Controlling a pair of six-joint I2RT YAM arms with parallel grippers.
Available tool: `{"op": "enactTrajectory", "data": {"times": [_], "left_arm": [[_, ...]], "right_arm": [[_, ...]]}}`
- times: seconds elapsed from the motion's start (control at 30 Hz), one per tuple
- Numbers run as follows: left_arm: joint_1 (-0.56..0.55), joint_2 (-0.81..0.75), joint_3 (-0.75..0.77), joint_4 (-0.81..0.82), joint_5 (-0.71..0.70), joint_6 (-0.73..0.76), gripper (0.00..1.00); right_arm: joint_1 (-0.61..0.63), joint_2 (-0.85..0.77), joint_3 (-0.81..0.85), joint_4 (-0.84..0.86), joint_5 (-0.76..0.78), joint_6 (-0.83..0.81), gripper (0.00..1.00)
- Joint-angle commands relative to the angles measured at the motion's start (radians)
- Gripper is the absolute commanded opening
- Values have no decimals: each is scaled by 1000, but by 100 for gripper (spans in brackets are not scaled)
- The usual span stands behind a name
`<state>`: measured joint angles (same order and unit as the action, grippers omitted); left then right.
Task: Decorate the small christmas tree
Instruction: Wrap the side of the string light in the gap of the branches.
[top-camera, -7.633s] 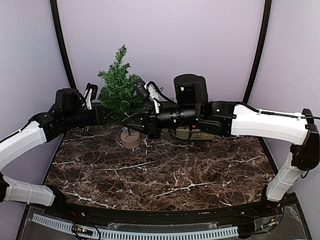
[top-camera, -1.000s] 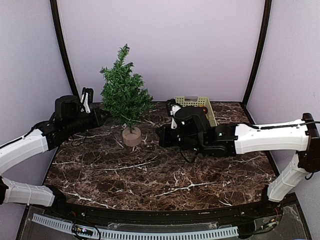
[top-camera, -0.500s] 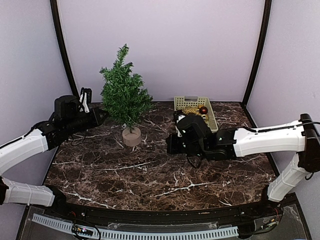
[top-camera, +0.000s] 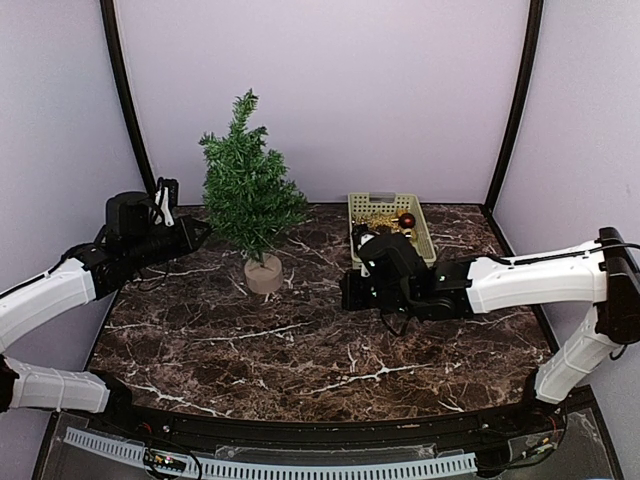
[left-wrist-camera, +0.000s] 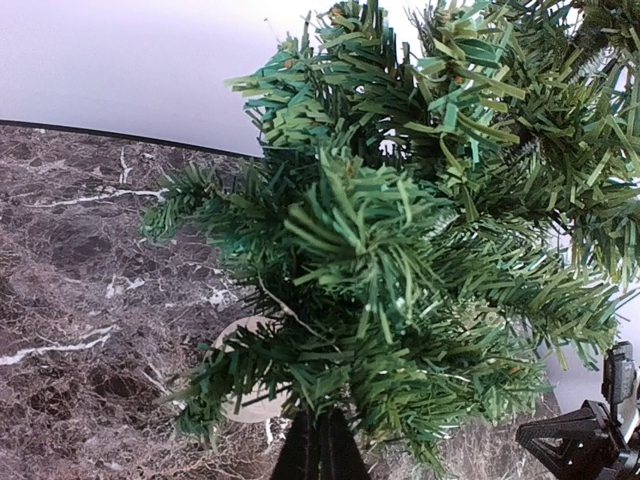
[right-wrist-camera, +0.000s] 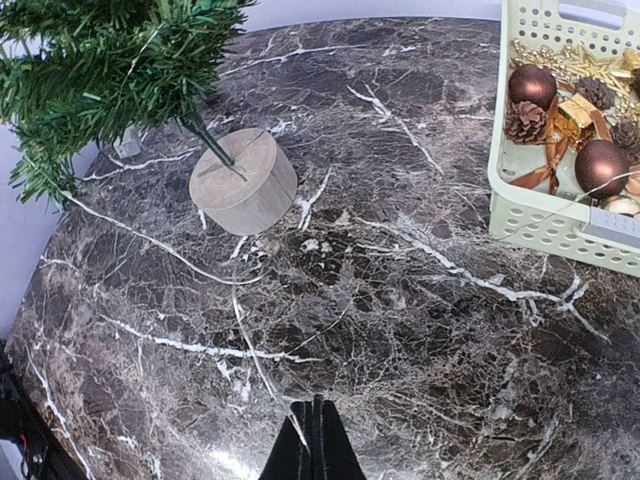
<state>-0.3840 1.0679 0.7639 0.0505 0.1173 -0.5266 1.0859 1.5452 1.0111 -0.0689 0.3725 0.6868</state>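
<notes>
The small christmas tree (top-camera: 250, 190) stands upright at the back left of the table on its round tan base (top-camera: 264, 273). My left gripper (top-camera: 203, 232) is shut just left of the lower branches. In the left wrist view its black tip (left-wrist-camera: 320, 442) points into the tree's needles (left-wrist-camera: 400, 230), with the base (left-wrist-camera: 235, 375) partly hidden behind them. My right gripper (top-camera: 344, 291) hovers over the table's middle, to the right of the tree. It is shut (right-wrist-camera: 318, 428) and a thin pale string shows between its fingers. The tree (right-wrist-camera: 110, 60) and its base (right-wrist-camera: 243, 182) lie ahead of it.
A pale yellow basket (top-camera: 421, 226) stands at the back right. The right wrist view shows the basket (right-wrist-camera: 545, 225) holding brown balls (right-wrist-camera: 531, 85), a pine cone (right-wrist-camera: 525, 122) and a gold gift box (right-wrist-camera: 577, 110). Dark marble table (top-camera: 300, 350); purple walls close behind.
My right arm has drawn back to the right, away from the tree, uncovering the basket. The left gripper has shifted slightly left. It has closed, and the right stays shut.
</notes>
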Motion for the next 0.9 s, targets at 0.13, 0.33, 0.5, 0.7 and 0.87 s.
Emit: {"op": "enactTrajectory", "data": {"times": [0.13,0.33,0.5,0.7,0.87], "left_arm": [[27,12,-7,-18,39,53,0],[38,20,-5,-12,49,60,0],[44,24,-5,-11,56,62,0],[49,27,-9,-9,59,62,0],[52,28,-10,-9,61,63,0]], "right_arm": [[8,-93,34,5,-43,-138,0],[9,-111,92,-37,32,-162,0],[8,-111,128,1,56,-189,0],[7,-107,179,30,67,-229,0],[6,-132,177,65,-3,-275,0]]}}
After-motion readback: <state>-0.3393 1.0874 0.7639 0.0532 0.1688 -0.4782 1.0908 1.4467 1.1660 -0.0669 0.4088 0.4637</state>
